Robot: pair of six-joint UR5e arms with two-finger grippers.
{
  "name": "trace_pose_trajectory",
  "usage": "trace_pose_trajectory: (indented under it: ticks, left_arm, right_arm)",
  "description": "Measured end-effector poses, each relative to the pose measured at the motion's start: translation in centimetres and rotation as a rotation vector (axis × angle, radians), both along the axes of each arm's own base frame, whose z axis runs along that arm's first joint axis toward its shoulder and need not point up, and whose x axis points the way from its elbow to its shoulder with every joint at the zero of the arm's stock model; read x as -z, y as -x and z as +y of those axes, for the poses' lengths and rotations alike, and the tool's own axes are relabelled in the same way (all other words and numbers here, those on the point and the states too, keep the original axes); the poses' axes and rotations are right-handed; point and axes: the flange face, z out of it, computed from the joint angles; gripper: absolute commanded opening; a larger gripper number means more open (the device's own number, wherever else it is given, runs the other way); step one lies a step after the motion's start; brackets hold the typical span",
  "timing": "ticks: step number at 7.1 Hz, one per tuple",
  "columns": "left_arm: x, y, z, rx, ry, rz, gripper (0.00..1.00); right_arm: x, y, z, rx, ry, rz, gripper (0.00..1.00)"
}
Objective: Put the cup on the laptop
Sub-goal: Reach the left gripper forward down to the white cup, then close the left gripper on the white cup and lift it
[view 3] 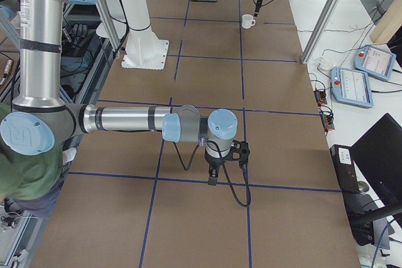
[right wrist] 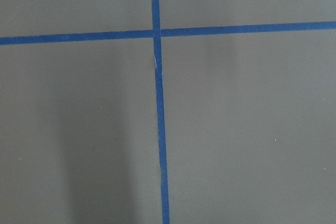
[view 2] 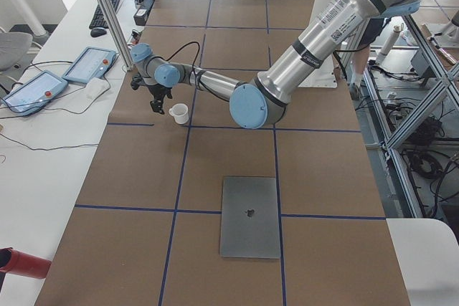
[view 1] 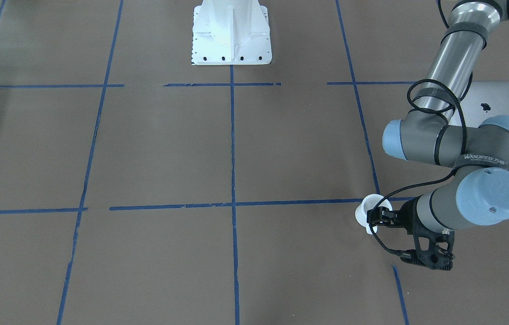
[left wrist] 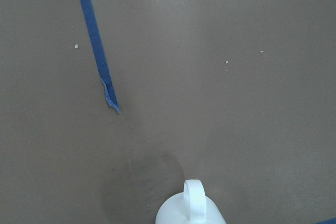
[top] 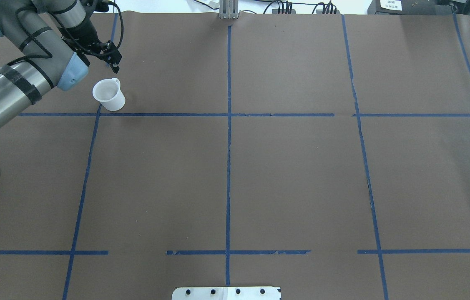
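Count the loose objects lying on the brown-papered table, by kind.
Small white mug with loop handle: 1
Flat silver-grey laptop with dark logo: 1
Total: 2

Brown paper-covered table [top: 301, 175] with blue tape grid [top: 228, 166], white cup [top: 109, 96], closed laptop [view 2: 249, 216]

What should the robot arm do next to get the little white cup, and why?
Probably ease the left gripper over the cup and down toward its rim. The cup stands upright on the table, ungrasped, far from the laptop. The left wrist view shows only its handle end at the bottom edge, so the gripper does not seem lined up yet.
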Motion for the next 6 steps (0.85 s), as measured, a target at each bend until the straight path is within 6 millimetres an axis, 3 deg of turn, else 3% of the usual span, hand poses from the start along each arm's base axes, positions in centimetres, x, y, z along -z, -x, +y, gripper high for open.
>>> trace_pose_trajectory:
  ticks: [3, 4, 5, 6]
  left_arm:
    - [-2.0, -2.9, 0.7, 0.018, 0.019, 0.015, 1.0]
    - [-2.3, -3.7, 1.0, 0.022, 0.024, 0.011, 0.79]
    - [-2.6, -4.4, 1.3, 0.031, 0.027, 0.0, 0.44]
    - [-2.7, -4.8, 1.5, 0.04, 0.03, -0.008, 0.0]
  right_arm:
    - [0.0, 0.0, 0.0, 0.0, 0.0, 0.0, 1.0]
    - [0.0, 0.0, 0.0, 0.0, 0.0, 0.0, 1.0]
    - [0.0, 0.0, 0.0, 0.0, 0.0, 0.0, 1.0]
    - [0.0, 0.0, 0.0, 0.0, 0.0, 0.0, 1.0]
